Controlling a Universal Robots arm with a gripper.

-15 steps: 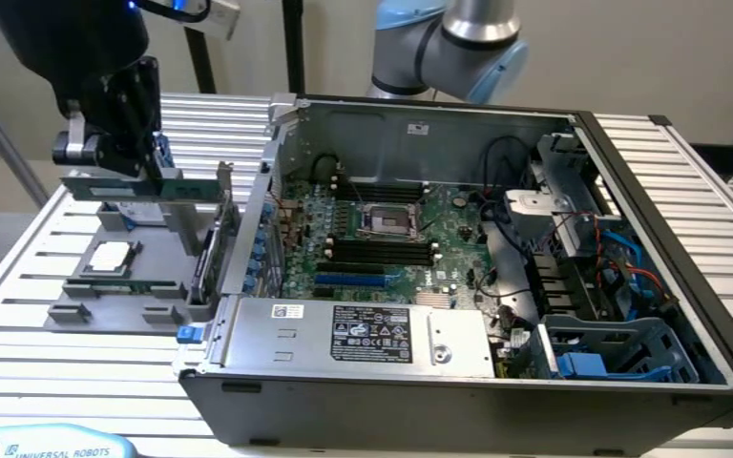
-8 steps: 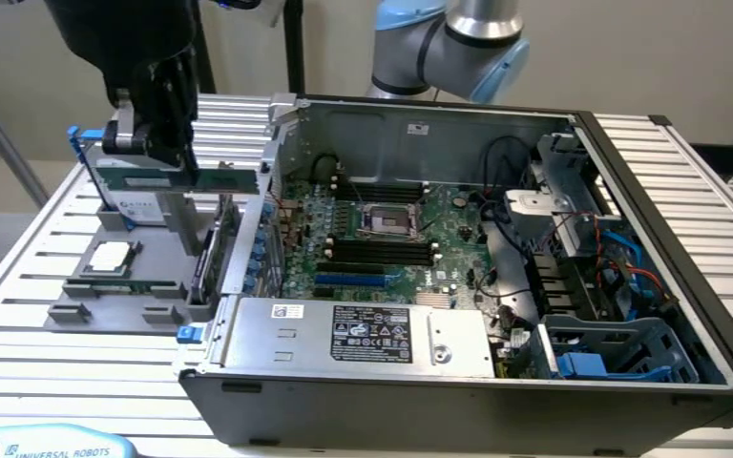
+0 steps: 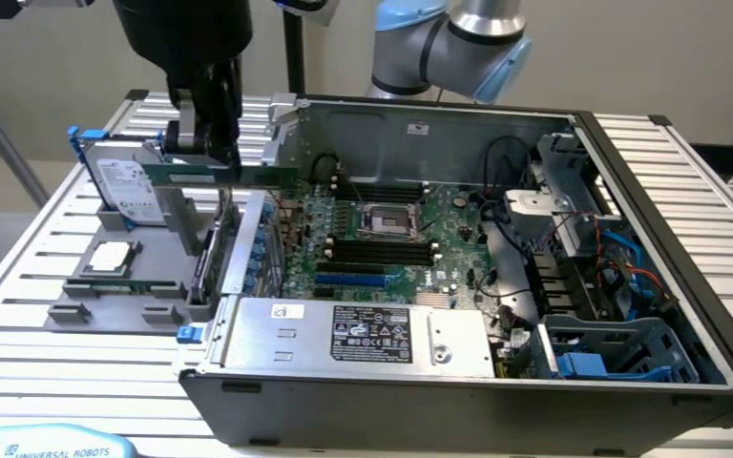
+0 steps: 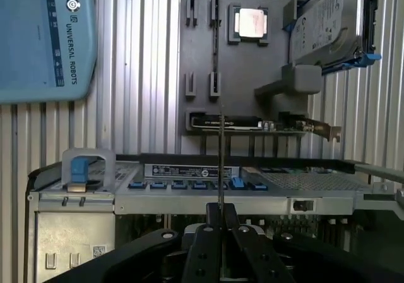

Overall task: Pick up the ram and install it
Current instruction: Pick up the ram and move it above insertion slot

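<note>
**Figure.** Black 2-finger gripper (image 3: 207, 151) holding the ram (image 3: 262, 176), a thin, long green circuit-board stick. The stick hangs level in the air, above the grey moulded fixture tray (image 3: 87, 310) and beside the wall of the open dark metal computer case (image 3: 672, 181). The fingers (image 4: 203, 245) are clamped on its 2 flat faces along the upper edge. The wrist view shows the ram (image 4: 221, 163) edge-on. The black memory slots (image 3: 380, 250) on the motherboard lie well apart from it. Judged light and stiff but fragile: best held by the long upper edge, sparing chips and contact row, without twisting.
</note>
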